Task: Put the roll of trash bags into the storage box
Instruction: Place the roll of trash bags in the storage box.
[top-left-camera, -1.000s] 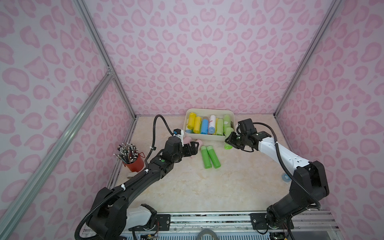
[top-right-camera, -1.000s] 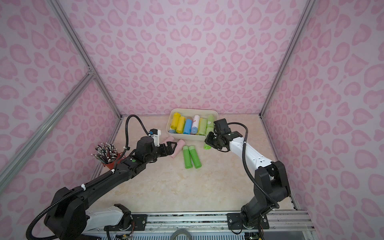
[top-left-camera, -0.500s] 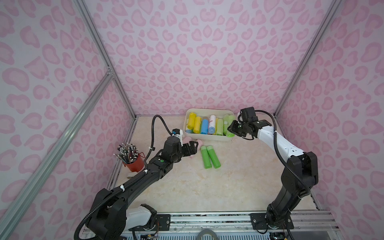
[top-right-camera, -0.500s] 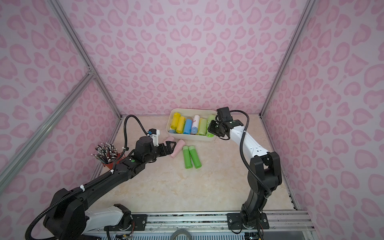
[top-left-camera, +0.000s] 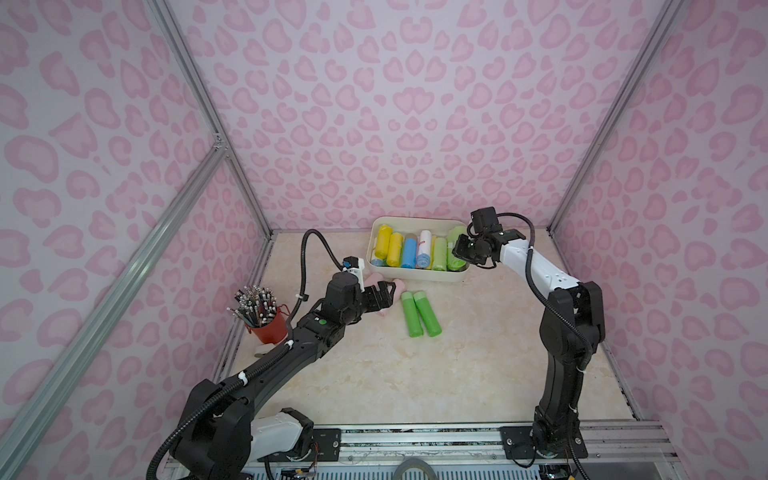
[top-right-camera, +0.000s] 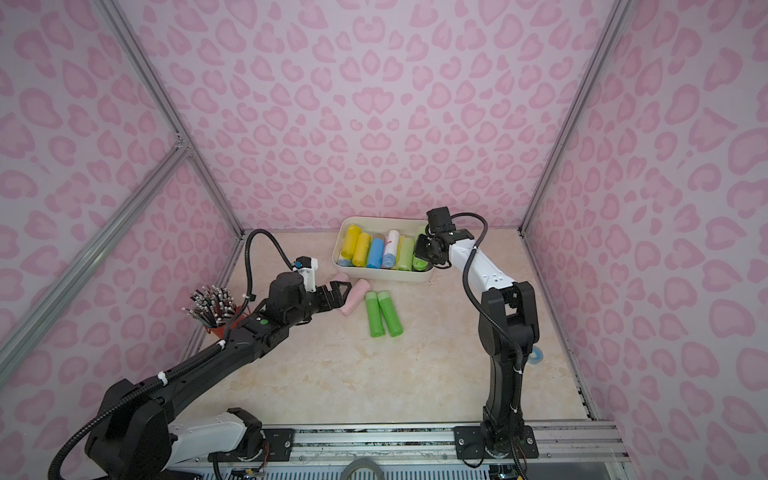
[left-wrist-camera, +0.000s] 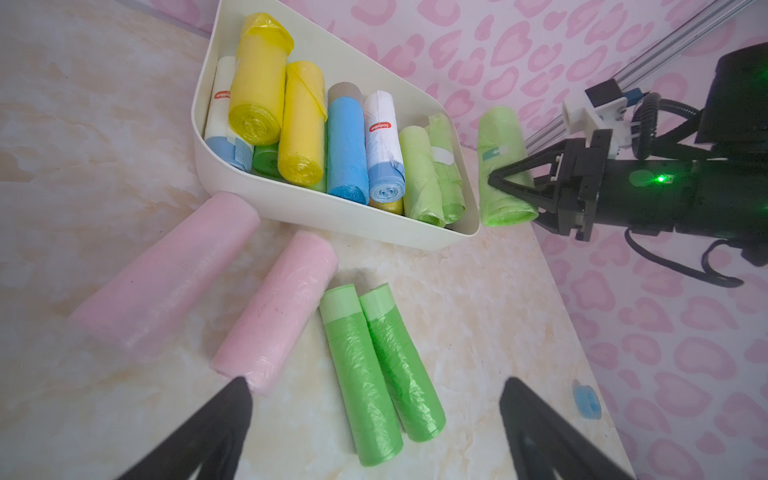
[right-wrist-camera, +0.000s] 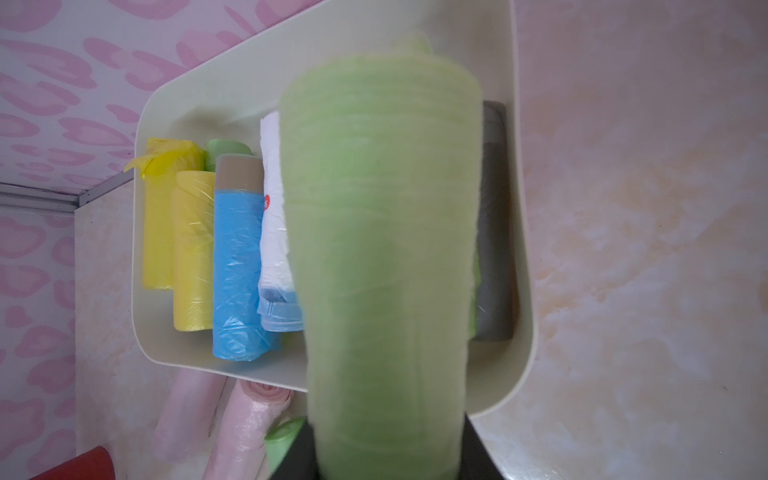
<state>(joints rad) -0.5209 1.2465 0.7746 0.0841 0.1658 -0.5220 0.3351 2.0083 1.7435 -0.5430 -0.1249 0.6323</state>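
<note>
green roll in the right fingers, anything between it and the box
Nothing visible does: the green roll hangs above the box at one end. Beneath it the box already holds rolls, a grey roll by the wall, so room is tight.

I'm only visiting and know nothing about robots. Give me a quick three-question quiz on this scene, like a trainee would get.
1. True or false: the right gripper is shut on a light green roll.
2. How many rolls lie on the table outside the storage box? A two, B four, C six.
3. Fill in: the red cup holds ___.
Key: 1 true. 2 B: two pink rolls, two green rolls. 3 pencils.
</note>
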